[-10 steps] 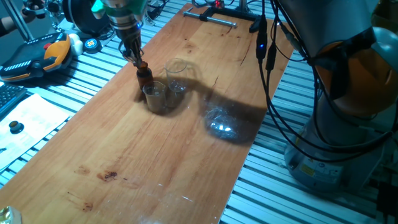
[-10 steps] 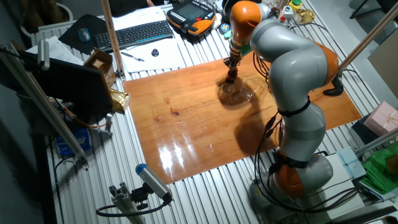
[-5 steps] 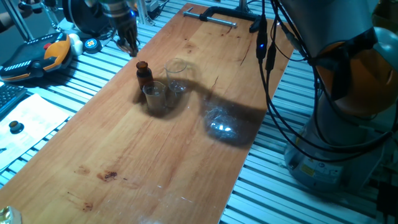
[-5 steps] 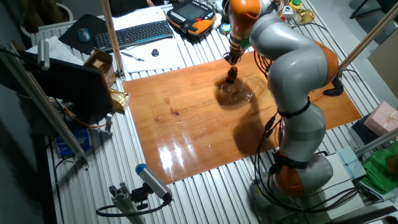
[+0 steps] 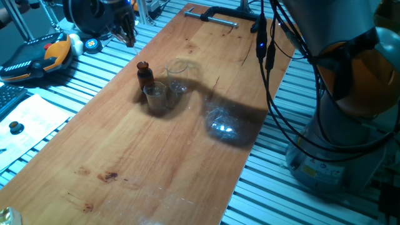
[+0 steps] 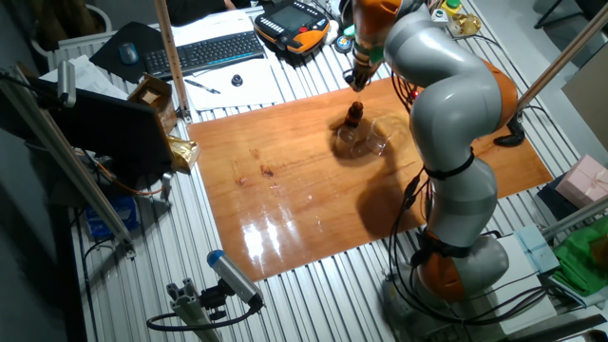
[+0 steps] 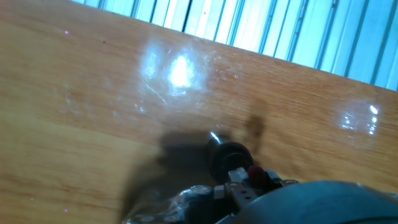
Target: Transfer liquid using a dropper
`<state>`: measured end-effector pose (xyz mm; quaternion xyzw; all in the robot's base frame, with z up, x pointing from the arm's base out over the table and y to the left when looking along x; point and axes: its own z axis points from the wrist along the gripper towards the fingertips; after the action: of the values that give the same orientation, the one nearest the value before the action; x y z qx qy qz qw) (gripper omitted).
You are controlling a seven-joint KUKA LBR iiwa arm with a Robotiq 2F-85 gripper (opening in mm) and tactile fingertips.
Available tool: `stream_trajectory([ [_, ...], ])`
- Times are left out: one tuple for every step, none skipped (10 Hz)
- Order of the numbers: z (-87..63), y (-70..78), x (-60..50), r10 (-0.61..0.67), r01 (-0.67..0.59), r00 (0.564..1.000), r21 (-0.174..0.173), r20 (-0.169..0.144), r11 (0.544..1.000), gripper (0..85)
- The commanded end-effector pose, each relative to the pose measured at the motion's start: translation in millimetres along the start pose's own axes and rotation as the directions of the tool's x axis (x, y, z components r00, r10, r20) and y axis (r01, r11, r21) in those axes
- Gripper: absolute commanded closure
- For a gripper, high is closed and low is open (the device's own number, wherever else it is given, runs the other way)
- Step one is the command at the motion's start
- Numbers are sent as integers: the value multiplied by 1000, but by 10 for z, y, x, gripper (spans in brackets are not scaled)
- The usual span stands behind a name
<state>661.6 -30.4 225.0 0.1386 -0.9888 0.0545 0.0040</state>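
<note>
Your gripper [image 5: 129, 36] has lifted clear of the amber bottle [image 5: 144, 72], which now stands below it with open air between. Its fingers look almost closed, seemingly pinching the dropper [image 7: 255, 172], whose red bulb sits at the fingertips. The draw looks done, so a glass cup [image 5: 155, 95] below probably comes next.

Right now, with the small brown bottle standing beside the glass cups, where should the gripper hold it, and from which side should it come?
Probably best to grip the brown bottle at its narrow top, coming straight down. It stands upright, and one glass cup sits close against it while a second glass cup stands just beside it, so a sideways approach risks knocking them. The gripper hangs above the free side.
</note>
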Motion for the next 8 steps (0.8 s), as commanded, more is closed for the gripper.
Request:
stream_trajectory([
  [-24, -5, -3, 2, -2, 1000, -1, -2, 1000, 680],
  [-61, -22, -11, 5, -5, 1000, -11, -12, 1000, 683],
  [-91, -35, -16, 8, -8, 1000, -19, -17, 1000, 683],
  [-119, -38, -21, 11, -11, 1000, -21, -19, 1000, 683],
  [-146, -30, -32, 14, -14, 1000, -17, -21, 1000, 683],
  [-170, -27, -33, 14, -14, 1000, -15, -27, 1000, 683],
  [-188, -31, -20, 12, -13, 999, -14, -38, 1000, 683],
  [-195, -44, 4, 6, -7, 998, -15, -58, 1000, 683],
])
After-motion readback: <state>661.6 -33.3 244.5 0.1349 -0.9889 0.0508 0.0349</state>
